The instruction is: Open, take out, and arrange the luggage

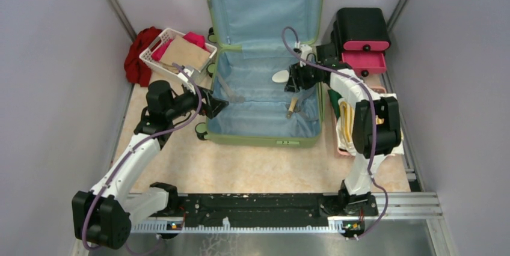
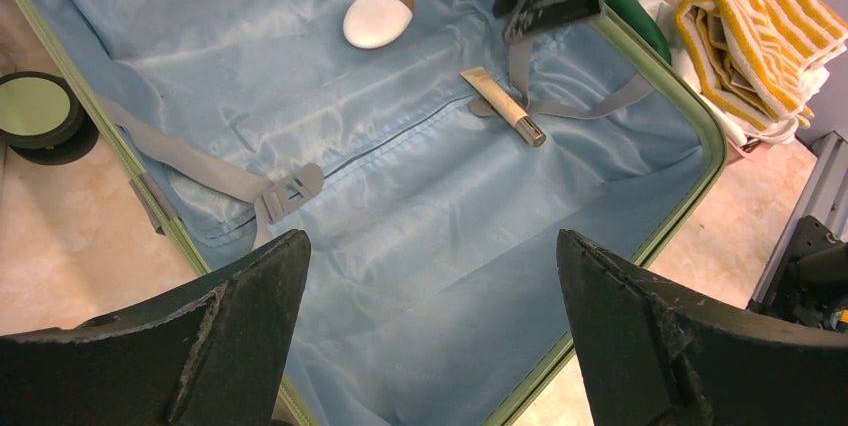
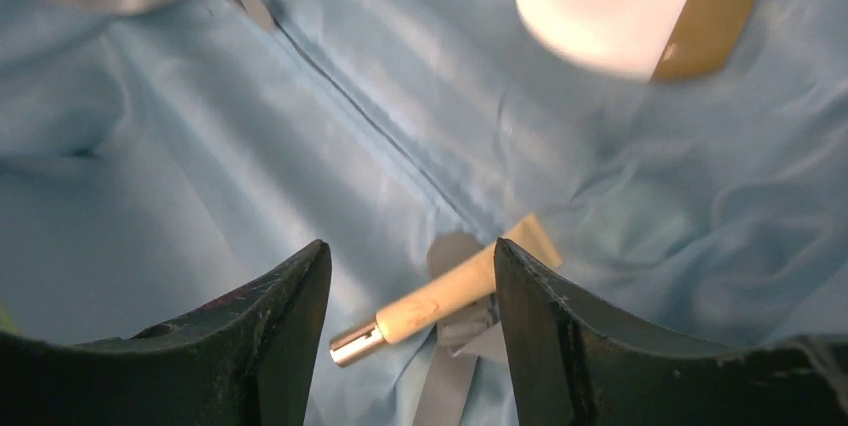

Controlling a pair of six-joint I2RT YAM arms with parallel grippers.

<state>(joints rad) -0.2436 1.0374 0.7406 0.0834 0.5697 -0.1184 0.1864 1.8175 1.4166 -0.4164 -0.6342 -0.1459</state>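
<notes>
Right gripper (image 3: 410, 246) hangs low inside the open luggage (image 1: 264, 140), jaws partly apart above a slim cream tube (image 3: 440, 298) with a silver cap. On my wrist feed the tube lies on the light blue lining beyond the fingertips while both fingers stand clear of it, so I read nothing as gripped. Farther back on the lining rests a white oval container (image 3: 610, 11) with a brown cap, well apart from the tube. Left gripper (image 2: 430, 236) sits at the suitcase's left rim, jaws spread wide and empty, looking across the interior, where a grey strap (image 2: 180, 156) ends in a buckle. From overhead I see the green suitcase lying flat in the middle of the table between the two arms, its lid propped upright at the back. A white basket (image 1: 150, 57) of folded cloth stands at its left, a black-and-pink drawer box (image 1: 361, 30) at its right, and a yellow-striped towel (image 2: 745, 36) lies just outside the right rim.
</notes>
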